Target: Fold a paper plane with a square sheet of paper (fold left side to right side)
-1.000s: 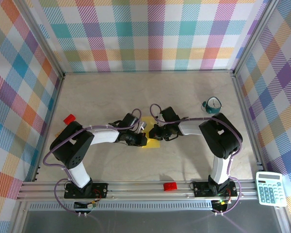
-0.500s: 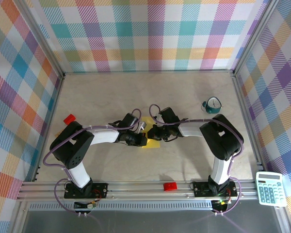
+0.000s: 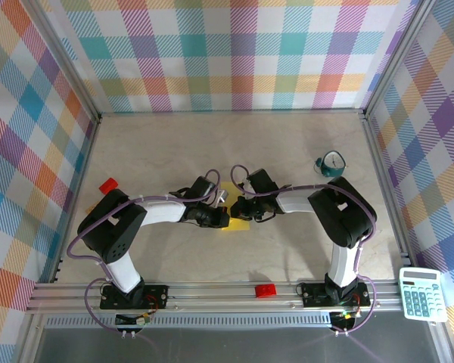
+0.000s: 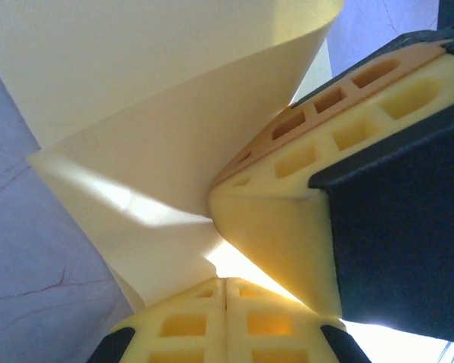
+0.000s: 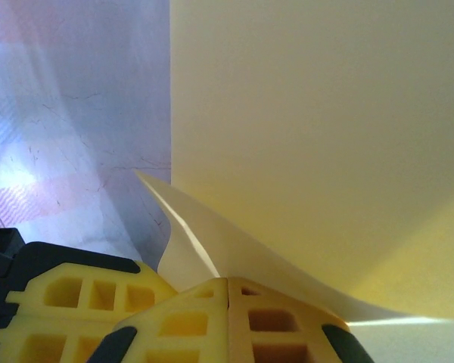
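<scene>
With the left tool [image 4: 225, 281] and right tool [image 5: 227, 281] both pinched shut on the lifted paper [image 5: 325, 113], close together, uneven pulling could tear it or skew the fold

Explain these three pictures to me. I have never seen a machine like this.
These are two white robot arms bolted to the near edge of a table. The wide picture comes from a camera overhead. The two close-ups come from a camera on each arm's wrist, looking along its yellow claw. The left claw and right claw meet mid-table, both shut, each seemingly pinching the yellow paper sheet, part of which is lifted and curling. Also around: a red brick on the table, a second red brick on the front rail, a small teal object, and a calculator at the near right corner.
</scene>
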You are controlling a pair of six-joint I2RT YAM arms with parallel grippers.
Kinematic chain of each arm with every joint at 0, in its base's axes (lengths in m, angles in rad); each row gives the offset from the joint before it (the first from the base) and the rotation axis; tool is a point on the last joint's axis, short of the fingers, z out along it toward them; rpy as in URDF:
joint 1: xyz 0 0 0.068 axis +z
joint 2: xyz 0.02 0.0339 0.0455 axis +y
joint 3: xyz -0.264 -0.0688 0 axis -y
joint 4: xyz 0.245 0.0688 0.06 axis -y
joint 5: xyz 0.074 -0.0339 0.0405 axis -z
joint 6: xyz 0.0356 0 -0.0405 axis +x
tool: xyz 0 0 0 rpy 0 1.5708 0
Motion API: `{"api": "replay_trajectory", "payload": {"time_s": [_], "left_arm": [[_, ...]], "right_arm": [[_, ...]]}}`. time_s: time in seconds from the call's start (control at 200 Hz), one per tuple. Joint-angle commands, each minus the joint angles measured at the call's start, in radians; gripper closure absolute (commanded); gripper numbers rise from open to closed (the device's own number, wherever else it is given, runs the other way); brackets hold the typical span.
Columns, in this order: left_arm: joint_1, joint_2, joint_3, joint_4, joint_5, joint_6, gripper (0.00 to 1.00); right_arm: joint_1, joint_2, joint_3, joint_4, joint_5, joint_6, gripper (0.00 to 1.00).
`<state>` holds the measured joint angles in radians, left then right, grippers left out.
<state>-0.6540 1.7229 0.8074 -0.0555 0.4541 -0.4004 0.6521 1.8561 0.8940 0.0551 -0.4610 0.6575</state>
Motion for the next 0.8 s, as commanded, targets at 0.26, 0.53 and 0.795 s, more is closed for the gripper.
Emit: {"api": "replay_trajectory", "payload": {"time_s": [0.26, 0.53, 0.795], "left_arm": [[-0.007, 0.047, -0.066, -0.101, -0.057, -0.034, 1.0], [-0.007, 0.052, -0.068, -0.095, -0.055, -0.033, 1.0], [-0.007, 0.047, -0.07, -0.092, -0.054, -0.031, 1.0]], "right_arm": [[-0.056, 0.0, -0.002, -0.103, 0.099, -0.076, 1.0], [-0.107, 0.003, 0.012, -0.113, 0.095, -0.097, 1.0], [-0.164, 0.002, 0.004, -0.121, 0.104, -0.113, 1.0]]}}
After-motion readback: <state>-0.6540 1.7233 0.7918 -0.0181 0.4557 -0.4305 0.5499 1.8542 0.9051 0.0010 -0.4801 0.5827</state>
